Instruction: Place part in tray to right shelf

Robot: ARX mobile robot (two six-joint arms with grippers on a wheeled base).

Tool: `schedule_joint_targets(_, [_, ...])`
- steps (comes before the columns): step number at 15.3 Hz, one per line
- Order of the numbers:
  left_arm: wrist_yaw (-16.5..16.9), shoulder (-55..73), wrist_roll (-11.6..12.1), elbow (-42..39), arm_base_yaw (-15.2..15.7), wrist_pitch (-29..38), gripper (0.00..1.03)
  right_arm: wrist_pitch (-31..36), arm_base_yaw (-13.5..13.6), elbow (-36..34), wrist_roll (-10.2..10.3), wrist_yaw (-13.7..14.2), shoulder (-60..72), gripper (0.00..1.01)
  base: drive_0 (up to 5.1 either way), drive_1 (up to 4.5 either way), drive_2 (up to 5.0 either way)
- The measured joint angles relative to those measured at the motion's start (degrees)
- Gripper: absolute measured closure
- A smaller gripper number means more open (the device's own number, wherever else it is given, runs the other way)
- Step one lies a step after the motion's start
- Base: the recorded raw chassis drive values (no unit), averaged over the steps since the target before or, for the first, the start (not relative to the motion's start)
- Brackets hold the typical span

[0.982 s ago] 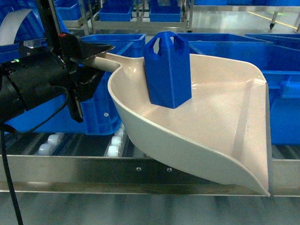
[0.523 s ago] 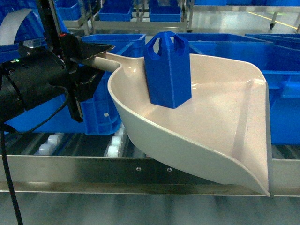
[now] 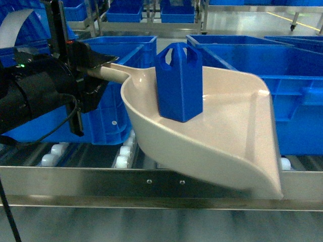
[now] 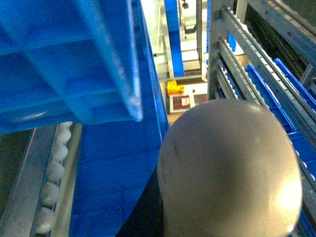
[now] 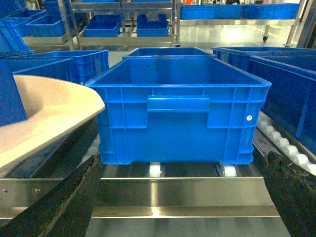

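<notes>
At the left of the head view, the black left gripper (image 3: 98, 63) has its fingers closed on the long straight handle of the pale beige plastic dustpan-shaped tray (image 3: 237, 136). The tray hangs tilted above the stainless-steel roller shelf (image 3: 151, 184), its open lip sloping down over the shelf's flat front bar towards the right. The small bright-blue faceted plastic part (image 3: 179, 83) stands upright inside the tray, near its handle end, loop openings on top. Behind the tray, large blue plastic crates (image 3: 298, 101) sit on the white rollers. In the right wrist view, the right gripper (image 5: 173, 197) has its dark fingers spread wide, holding nothing, just in front of the shelf's front bar and facing a blue crate (image 5: 180, 108).
</notes>
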Motion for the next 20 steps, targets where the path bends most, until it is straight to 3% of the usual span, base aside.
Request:
schedule_joint_targets(1, [-5.1,-2.3,4.5,-0.7,-0.9,1.6,0.88,0.0,0.0,0.0,0.0,0.0,0.0,0.03,0.0,0.0,0.0])
schedule_joint_targets(2, [-6.8,-3.6,7.9,-0.7,-1.1,3.4,0.88,0.0,0.0,0.0,0.0,0.0,0.0,0.03,0.0,0.0,0.0])
schedule_joint_targets(3, [-6.8,-3.6,8.5,-0.7,-0.7,4.7,0.88,0.0,0.0,0.0,0.0,0.0,0.0,0.03,0.0,0.0,0.0])
schedule_joint_targets(8, [-5.4,-9.3,7.9,-0.4,0.7,8.2,0.88,0.0,0.0,0.0,0.0,0.0,0.0,0.03,0.0,0.0,0.0])
schedule_joint_targets(10, [-9.7,-12.0,6.9,3.2,3.4,4.2,0.88,0.0,0.0,0.0,0.0,0.0,0.0,0.03,0.0,0.0,0.0])
schedule_joint_targets(11, [-14.6,-13.6,6.5,5.9,6.3,-1.0,0.88,0.0,0.0,0.0,0.0,0.0,0.0,0.03,0.0,0.0,0.0])
schedule_joint_targets(14, [-24.1,-14.8,7.6,11.0,12.1,-12.0,0.88,0.0,0.0,0.0,0.0,0.0,0.0,0.03,0.0,0.0,0.0])
schedule_joint_targets(15, [-30.9,-15.0,9.8,13.4,14.0,-19.6,0.88,0.0,0.0,0.0,0.0,0.0,0.0,0.03,0.0,0.0,0.0])
schedule_joint_targets(16, [-38.6,-14.9,13.6,15.3,15.0,-24.1,0.88,0.0,0.0,0.0,0.0,0.0,0.0,0.03,0.0,0.0,0.0])
schedule_joint_targets(17, [-42.7,-14.9,16.8,16.3,15.2,-25.9,0.88,0.0,0.0,0.0,0.0,0.0,0.0,0.03,0.0,0.0,0.0])
schedule_joint_targets(19, [-51.8,-14.5,30.9,19.0,14.5,-19.8,0.88,0.0,0.0,0.0,0.0,0.0,0.0,0.03,0.0,0.0,0.0])
schedule_joint_targets(20, [-53.1,-14.5,35.1,20.0,14.1,-18.9,0.88,0.0,0.0,0.0,0.0,0.0,0.0,0.03,0.0,0.0,0.0])
